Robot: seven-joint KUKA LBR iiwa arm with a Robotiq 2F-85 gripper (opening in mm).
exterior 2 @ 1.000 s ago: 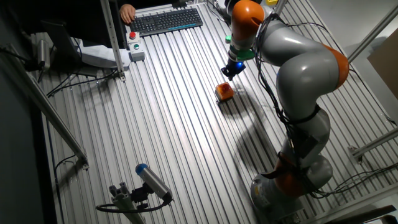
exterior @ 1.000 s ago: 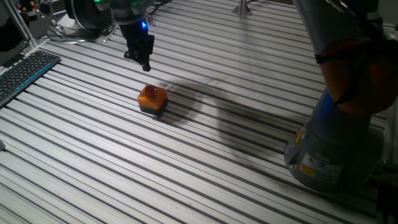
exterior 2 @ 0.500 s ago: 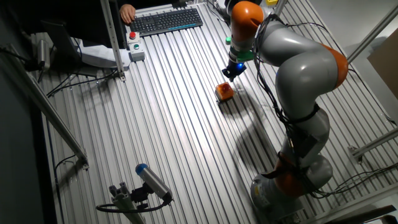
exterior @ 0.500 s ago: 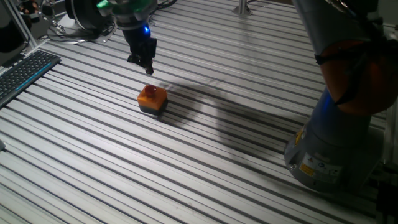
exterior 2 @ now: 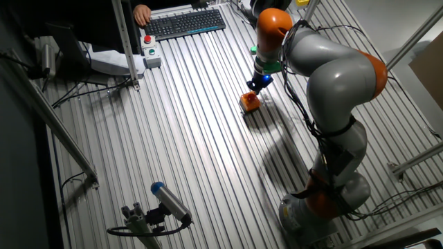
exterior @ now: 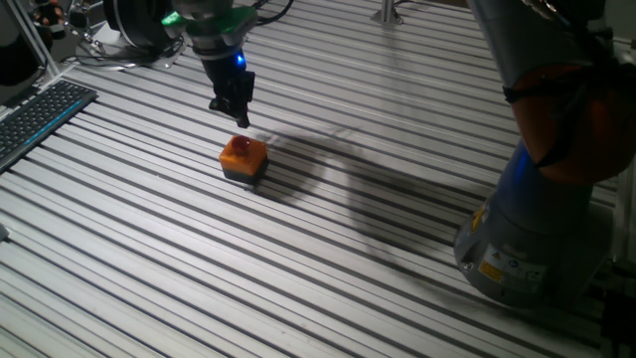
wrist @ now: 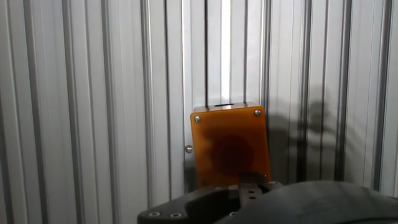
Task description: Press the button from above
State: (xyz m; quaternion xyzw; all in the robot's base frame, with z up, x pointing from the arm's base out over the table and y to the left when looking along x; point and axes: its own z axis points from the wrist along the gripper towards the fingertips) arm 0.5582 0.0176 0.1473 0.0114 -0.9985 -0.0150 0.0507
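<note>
Hand view: button [wrist: 231,151] is being framed just ahead of gripper [exterior: 241,119] | finger gap cannot be told, nothing being held | descent should be centred on the dome, kept vertical.

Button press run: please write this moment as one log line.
phase: approach | gripper: above button, no contact visible | button: upright on slatted table | finger state: not visible | press: not yet done

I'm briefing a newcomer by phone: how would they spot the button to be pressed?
Start at the slatted metal table. Just below the gripper sits the button, a red dome on a small orange box. The other buttons, on a grey box, lie by the keyboard.
</note>
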